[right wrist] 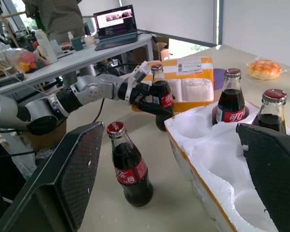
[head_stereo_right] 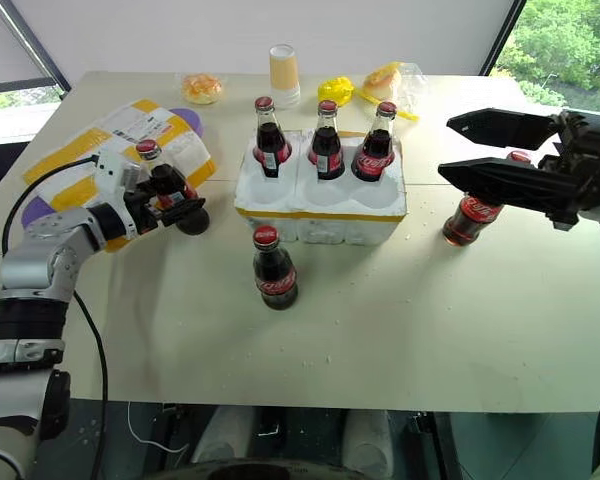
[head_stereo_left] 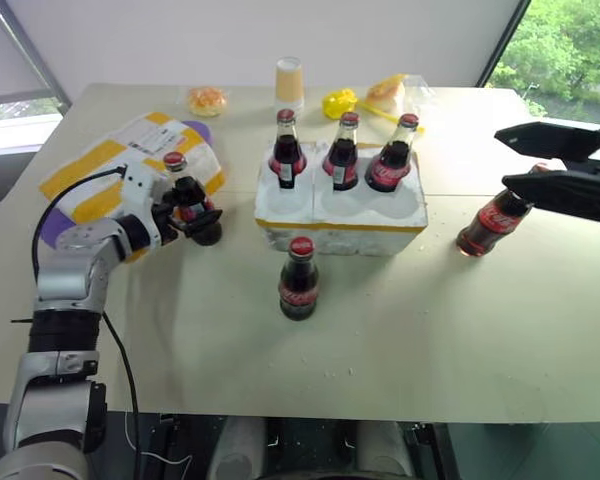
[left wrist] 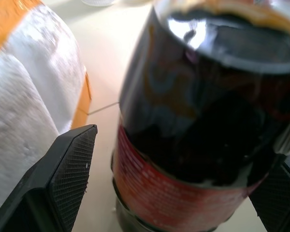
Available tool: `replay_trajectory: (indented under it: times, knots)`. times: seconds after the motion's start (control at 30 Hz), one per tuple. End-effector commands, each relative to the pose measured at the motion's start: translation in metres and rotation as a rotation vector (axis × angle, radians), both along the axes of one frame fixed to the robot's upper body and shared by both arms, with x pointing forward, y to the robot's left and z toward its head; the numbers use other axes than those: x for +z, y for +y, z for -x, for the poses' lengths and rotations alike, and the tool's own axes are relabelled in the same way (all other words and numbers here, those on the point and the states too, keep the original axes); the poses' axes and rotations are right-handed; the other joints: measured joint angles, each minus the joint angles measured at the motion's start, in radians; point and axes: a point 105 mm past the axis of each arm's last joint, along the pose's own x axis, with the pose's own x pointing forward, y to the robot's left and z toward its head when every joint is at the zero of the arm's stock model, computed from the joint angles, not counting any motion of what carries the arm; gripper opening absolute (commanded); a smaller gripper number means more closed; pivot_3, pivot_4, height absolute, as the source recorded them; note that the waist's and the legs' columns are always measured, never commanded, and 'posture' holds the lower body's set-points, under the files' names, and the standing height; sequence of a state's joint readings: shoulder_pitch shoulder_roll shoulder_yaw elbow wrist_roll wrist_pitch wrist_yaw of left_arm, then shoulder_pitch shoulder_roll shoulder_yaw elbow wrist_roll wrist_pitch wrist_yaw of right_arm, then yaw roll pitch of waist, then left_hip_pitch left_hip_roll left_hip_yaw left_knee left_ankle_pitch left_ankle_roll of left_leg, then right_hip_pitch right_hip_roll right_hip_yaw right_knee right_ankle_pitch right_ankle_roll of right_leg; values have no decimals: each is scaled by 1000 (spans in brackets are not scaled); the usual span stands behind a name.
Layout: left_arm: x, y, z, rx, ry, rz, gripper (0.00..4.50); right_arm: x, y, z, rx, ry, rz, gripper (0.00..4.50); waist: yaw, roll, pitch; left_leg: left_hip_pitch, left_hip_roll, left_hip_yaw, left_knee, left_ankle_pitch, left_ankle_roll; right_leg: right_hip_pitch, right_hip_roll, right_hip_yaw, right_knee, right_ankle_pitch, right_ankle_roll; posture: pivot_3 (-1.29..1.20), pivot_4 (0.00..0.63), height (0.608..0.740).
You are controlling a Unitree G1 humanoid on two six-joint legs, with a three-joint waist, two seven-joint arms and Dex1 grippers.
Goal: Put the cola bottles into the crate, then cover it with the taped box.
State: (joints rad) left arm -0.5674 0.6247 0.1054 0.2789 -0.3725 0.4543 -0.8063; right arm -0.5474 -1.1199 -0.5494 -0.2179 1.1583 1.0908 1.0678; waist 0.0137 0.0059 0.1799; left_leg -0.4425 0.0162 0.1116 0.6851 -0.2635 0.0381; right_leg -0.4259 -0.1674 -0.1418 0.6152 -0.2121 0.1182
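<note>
My left gripper (head_stereo_right: 175, 205) wide open around bottle (head_stereo_right: 158, 180) beside taped box (head_stereo_right: 90, 150), not squeezing. My right gripper (head_stereo_right: 470, 150) open, empty, above bottle (head_stereo_right: 470, 218) right of crate (head_stereo_right: 320, 205). Three bottles (head_stereo_right: 326, 140) in crate. One bottle (head_stereo_right: 270, 268) in front.

I see a cola bottle (left wrist: 203, 121) close up between my left gripper's (left wrist: 179, 179) two black fingers (left wrist: 70, 166), which stand wide apart on either side of it. A gap shows between the near finger and the glass. The red label band sits level with the fingertips. Just outside that finger lies the taped box (left wrist: 34, 96), white foam with an orange-yellow stripe, on the pale table (left wrist: 111, 53).
</note>
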Motion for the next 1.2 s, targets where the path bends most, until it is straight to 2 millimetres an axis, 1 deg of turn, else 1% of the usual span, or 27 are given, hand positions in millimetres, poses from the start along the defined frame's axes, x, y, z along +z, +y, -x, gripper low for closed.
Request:
replay_trajectory:
  times: [0.03,0.1,0.27,0.37,0.47,0.6,0.7,0.77,0.83,0.93,0.97,1.03,1.1,1.2]
  knots:
    - [18,-2,-1,-23,-67,-1,3597,5,2,4,-10,-56,54,4500,-1,0,0,0,0,0,0,0,0,0,0,0,0,0,0,0,150,740]
    - [19,-3,1,-37,-67,2,2827,3,1,3,-19,-56,67,4500,-1,-1,0,0,0,0,0,0,0,0,0,0,0,0,0,0,150,740]
    - [27,-3,2,-56,-68,1,2854,-4,-1,-1,-33,-48,98,4500,-1,-1,0,0,0,0,0,0,0,0,0,0,0,0,0,0,150,740]
    - [40,-3,4,-81,-77,12,2854,-6,-1,-1,-26,-28,90,4500,-1,-2,1,0,0,0,0,0,0,0,0,0,0,0,0,0,150,740]
    - [54,-2,6,-108,-87,3,2854,-7,0,-2,-30,-50,107,4500,-1,-4,2,0,0,0,0,0,0,0,0,0,0,0,0,0,150,740]
    - [76,-7,10,-165,-106,33,2854,-9,-1,-3,-41,-60,111,4500,0,-6,3,0,0,0,0,0,0,0,0,0,0,0,0,0,150,740]
    - [102,-18,20,-257,-131,58,2854,-12,-1,-3,-44,-56,121,4500,0,-7,4,-1,0,0,0,0,0,0,0,0,0,0,0,0,150,740]
    - [126,-29,25,-332,-160,74,2854,-14,-1,-2,-45,-55,124,4500,0,-9,5,-1,0,0,0,0,0,0,0,0,0,0,0,0,150,740]
    - [140,-36,27,-373,-177,79,2854,-14,-1,-2,-46,-55,125,4500,0,-10,6,-1,0,0,1,0,0,0,0,0,0,0,0,0,150,740]
    - [162,-59,26,-473,-208,72,2854,-16,-2,-1,-53,-55,122,4500,1,-11,6,-1,0,0,1,0,0,0,0,0,0,0,0,0,150,740]
    - [166,-65,26,-500,-212,69,2854,-16,-2,-1,-54,-55,122,4500,1,-11,6,-1,-1,0,1,0,0,0,0,0,0,0,0,0,150,740]
    - [171,-83,26,-577,-216,50,2854,-18,-2,0,-63,-56,122,4500,3,-11,6,-1,-1,0,1,0,0,1,0,0,0,0,1,0,150,740]
    - [168,-97,23,-625,-213,21,2854,-19,-2,1,-69,-55,123,4500,1,-11,6,0,-2,0,1,0,0,1,1,0,0,0,1,0,150,740]
    - [161,-111,19,-671,-199,-6,2854,-21,-2,2,-81,-54,120,4500,-2,-11,6,0,-2,0,2,0,0,1,1,0,0,0,1,0,150,740]
